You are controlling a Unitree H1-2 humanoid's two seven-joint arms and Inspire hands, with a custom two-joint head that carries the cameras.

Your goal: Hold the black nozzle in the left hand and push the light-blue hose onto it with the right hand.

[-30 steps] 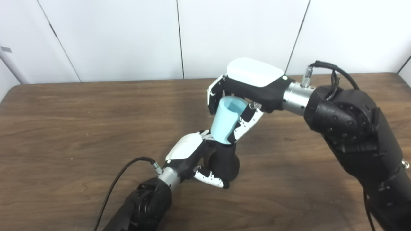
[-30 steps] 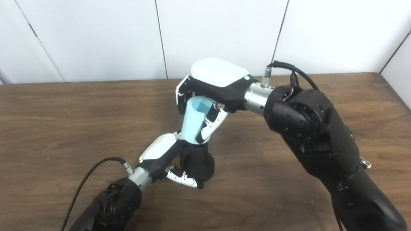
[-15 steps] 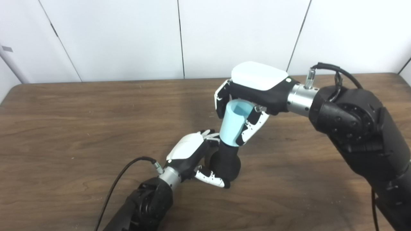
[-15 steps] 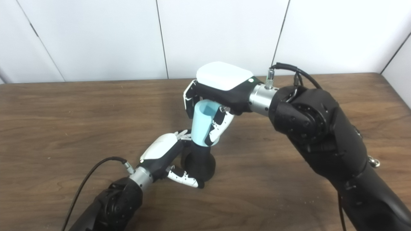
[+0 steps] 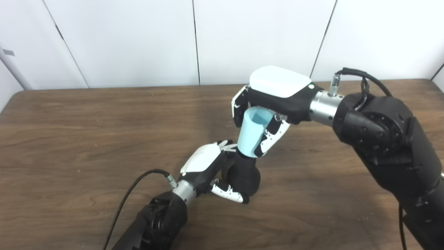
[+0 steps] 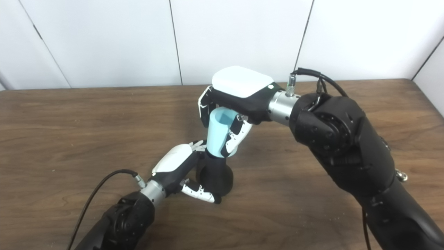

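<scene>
A dark wooden tabletop point(image 5: 86, 132) runs back to white wall panels point(image 5: 131, 38). Nearest, the left hand point(image 5: 204, 166) wraps its fingers and thumb around the bulbous base of the black nozzle point(image 5: 244, 173), which stands on the wood. Just behind and above, the right hand point(image 5: 274, 93) curls around the light-blue hose point(image 5: 251, 133), held upright and slightly tilted, its lower end seated over the nozzle's neck. The right eye view shows more bare wood beyond the right forearm; otherwise the views agree.

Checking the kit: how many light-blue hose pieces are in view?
1. The light-blue hose is held in the right hand, its lower end over the black nozzle that the left hand holds.
</scene>
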